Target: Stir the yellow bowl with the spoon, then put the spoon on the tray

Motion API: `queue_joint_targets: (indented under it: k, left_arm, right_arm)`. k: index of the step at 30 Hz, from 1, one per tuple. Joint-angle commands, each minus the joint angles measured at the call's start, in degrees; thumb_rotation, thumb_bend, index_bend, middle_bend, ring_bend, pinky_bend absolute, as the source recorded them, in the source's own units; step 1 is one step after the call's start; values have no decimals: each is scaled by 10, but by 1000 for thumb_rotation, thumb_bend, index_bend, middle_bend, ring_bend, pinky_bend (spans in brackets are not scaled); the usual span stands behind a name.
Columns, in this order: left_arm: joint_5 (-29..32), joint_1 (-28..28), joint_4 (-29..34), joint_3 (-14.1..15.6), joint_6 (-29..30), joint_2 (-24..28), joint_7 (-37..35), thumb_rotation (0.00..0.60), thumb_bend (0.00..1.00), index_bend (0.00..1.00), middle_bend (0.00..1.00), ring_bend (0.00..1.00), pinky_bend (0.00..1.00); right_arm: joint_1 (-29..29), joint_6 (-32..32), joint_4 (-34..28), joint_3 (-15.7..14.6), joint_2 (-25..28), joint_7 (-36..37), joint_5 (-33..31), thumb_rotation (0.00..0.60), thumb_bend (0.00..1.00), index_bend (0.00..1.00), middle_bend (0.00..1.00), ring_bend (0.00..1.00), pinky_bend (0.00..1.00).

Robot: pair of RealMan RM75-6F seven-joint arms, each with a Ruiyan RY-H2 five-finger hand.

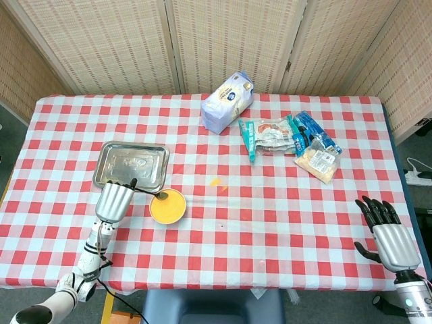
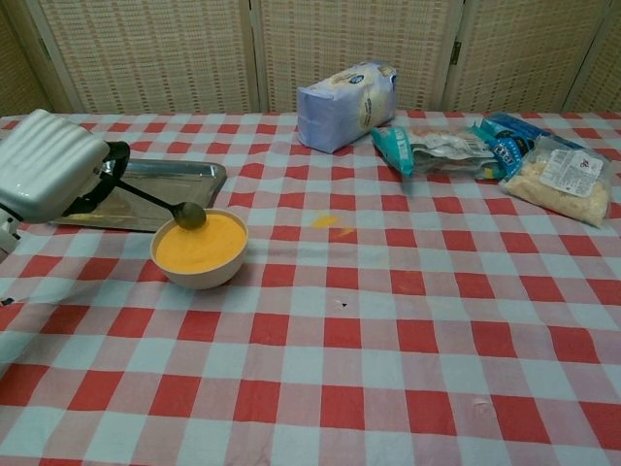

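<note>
Spoon point(image 2: 165, 204) gripped by handle in curled fingers of left hand point(image 1: 113, 201), head over far-left rim of yellow bowl point(image 2: 200, 249), near tray point(image 1: 131, 165); right hand point(image 1: 390, 235) idle, fingers spread, holding nothing

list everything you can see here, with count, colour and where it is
bowl: 1, yellow, near left of the table, just in front of the tray
spoon: 1, dark, held over the bowl's far left rim
tray: 1, silver metal, left side, behind the bowl
bag: 1, white and pale blue, far centre
snack packets: a cluster, teal, blue and clear, far right
tablecloth: 1, red and white check, covering the table
folding screen: 1, woven beige, behind the table
left hand: 1, silver, holds the spoon's handle
right hand: 1, silver with black fingers, near right edge, holds nothing
</note>
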State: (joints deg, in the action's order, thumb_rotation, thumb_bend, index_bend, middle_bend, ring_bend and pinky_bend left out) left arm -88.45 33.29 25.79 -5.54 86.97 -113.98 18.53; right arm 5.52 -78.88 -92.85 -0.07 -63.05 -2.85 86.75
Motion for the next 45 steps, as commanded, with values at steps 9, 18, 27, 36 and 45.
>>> queue_joint_targets:
  k: [9, 18, 27, 36, 45]
  left_arm:
    - [-8, -10, -43, 18, -2, -20, -22, 600, 624, 954, 1000, 1000, 1000]
    - [-23, -45, -28, 40, 31, -7, -32, 600, 624, 954, 1000, 1000, 1000]
    - [-27, -50, 10, 35, 65, 16, -23, 600, 623, 954, 1000, 1000, 1000]
    - [-20, -60, 141, 28, 55, 70, 11, 600, 624, 954, 1000, 1000, 1000]
    - [-24, -60, 122, 31, 34, 47, 16, 600, 624, 954, 1000, 1000, 1000]
  right_arm:
    - [-1, -3, 0, 1, -2, -7, -2, 600, 170, 0, 0, 0, 0]
    - [-2, -6, -3, -1, -2, -8, 5, 600, 170, 0, 0, 0, 0]
    - [-2, -5, -4, -3, -1, -6, 6, 600, 170, 0, 0, 0, 0]
    - [-1, -3, -7, -7, 1, -6, 14, 600, 170, 0, 0, 0, 0]
    - [-4, -10, -13, -12, 7, 3, 25, 600, 170, 0, 0, 0, 0]
